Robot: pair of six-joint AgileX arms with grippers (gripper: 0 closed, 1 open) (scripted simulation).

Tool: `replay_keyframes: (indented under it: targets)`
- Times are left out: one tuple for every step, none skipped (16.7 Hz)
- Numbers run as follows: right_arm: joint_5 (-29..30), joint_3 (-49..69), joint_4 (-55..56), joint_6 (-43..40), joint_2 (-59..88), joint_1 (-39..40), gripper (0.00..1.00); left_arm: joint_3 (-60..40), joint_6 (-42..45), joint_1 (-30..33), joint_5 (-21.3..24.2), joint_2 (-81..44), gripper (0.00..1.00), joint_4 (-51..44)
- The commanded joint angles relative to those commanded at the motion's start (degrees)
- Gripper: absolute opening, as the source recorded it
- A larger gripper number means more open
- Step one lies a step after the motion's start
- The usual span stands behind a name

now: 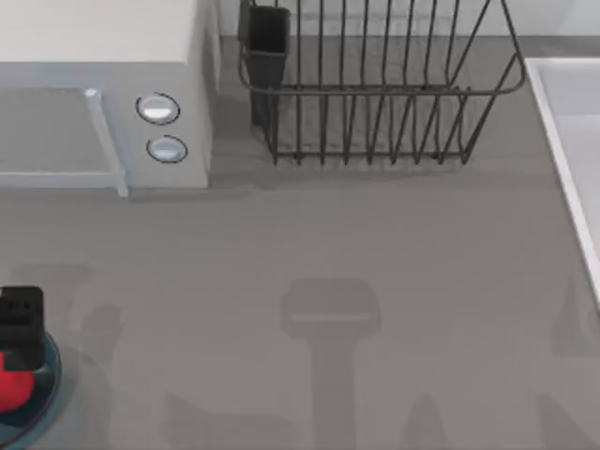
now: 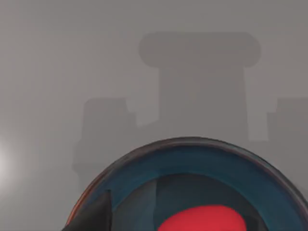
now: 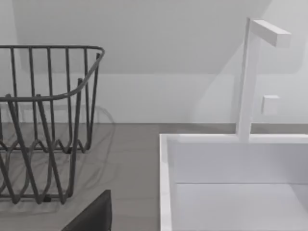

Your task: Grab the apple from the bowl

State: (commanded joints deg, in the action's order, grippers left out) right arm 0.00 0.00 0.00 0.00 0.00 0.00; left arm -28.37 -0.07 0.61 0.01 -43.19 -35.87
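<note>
Red apple sits in the blue-teal bowl at the counter's front-left corner. Left hand hangs directly over it, low, touching or nearly so; whether it's released or clenched can't be told. Step looks like the final approach, pre-grasp. Next move likely needs fingers straddling the apple w/o hitting the rim. Right arm is parked near the sink & dish rack.

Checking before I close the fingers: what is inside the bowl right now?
The bowl at the table's left edge holds the red apple. The left gripper sits directly above it, covering part of the apple and the bowl's floor, so anything else beneath it cannot be seen.
</note>
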Motion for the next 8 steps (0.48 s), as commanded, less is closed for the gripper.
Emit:
replay_keyframes:
  targets:
    - [0.0,0.0,0.0,0.0,0.0,0.0,1.0,-3.06,-0.01,0.07,0.0,-5.18,1.0,-3.92]
    - [0.0,0.0,0.0,0.0,0.0,0.0,1.0,-6.0,-0.01,0.13,0.0,-10.12,1.0,-7.66]
    - [0.0,0.0,0.0,0.0,0.0,0.0,1.0,-8.79,-0.02,0.19,0.0,-14.79,1.0,-11.19]
    - [0.0,0.0,0.0,0.0,0.0,0.0,1.0,-11.4,-0.03,0.24,0.01,-19.09,1.0,-14.47]
    - [0.0,0.0,0.0,0.0,0.0,0.0,1.0,-13.78,-0.03,0.29,0.01,-22.95,1.0,-17.5]
    - [0.0,0.0,0.0,0.0,0.0,0.0,1.0,-15.87,-0.04,0.34,0.01,-26.21,1.0,-20.18]
    - [0.0,0.0,0.0,0.0,0.0,0.0,1.0,-17.66,-0.04,0.38,0.01,-28.88,1.0,-22.47]
    - [0.0,0.0,0.0,0.0,0.0,0.0,1.0,-19.13,-0.05,0.41,0.01,-30.96,1.0,-24.33]
